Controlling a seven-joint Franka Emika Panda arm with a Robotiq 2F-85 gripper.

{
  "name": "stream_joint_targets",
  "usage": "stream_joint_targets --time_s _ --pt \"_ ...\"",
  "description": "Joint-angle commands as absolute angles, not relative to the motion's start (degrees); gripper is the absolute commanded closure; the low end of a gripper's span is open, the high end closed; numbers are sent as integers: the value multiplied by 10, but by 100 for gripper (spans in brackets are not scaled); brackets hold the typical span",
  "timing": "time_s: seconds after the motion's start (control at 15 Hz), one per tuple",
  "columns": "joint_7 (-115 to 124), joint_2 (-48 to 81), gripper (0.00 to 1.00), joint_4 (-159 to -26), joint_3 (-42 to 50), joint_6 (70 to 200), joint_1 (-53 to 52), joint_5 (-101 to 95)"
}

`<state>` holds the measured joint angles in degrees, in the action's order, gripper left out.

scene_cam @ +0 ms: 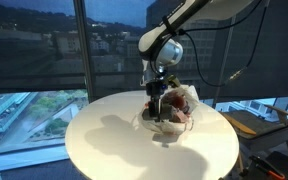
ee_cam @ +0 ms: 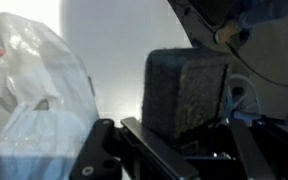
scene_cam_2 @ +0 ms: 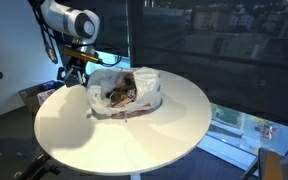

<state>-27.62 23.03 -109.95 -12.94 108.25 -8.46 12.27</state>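
one arm works here, so there is no question of which is nearer. its gripper hangs at the edge of a clear plastic bag, which lies crumpled near the middle of the round white table. in an exterior view the bag spreads away from the gripper toward the table's centre, its longer side running across the picture. the brown and reddish contents are too small to name.

in the wrist view a dark grey spongy block stands between the jaws, with the bag just beside it on the left. the block looks gripped, and the jaws are clamped on it. in both exterior views the gripper sits low against the bag, touching or nearly so.
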Motion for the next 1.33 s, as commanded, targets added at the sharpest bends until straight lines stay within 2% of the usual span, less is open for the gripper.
stream_joint_targets --time_s 0.0,0.33,0.47,0.53,0.6,0.67,0.87,1.2,1.27 --pt "-299 329 93 -989 -128 1047 -90 60" --pt "-363 387 97 -933 -163 1061 -77 79" --pt "-367 387 97 -929 -171 1078 -80 86" --pt "-364 389 94 -927 -170 1089 -84 81" --pt "-359 392 66 -921 -170 1091 -86 79" --pt "-359 394 65 -915 -172 1091 -87 79" --pt "-358 396 45 -910 -171 1113 -88 78" --pt "-355 384 5 -920 -175 1169 -78 89" --pt "-358 380 1 -923 -177 1179 -76 91"
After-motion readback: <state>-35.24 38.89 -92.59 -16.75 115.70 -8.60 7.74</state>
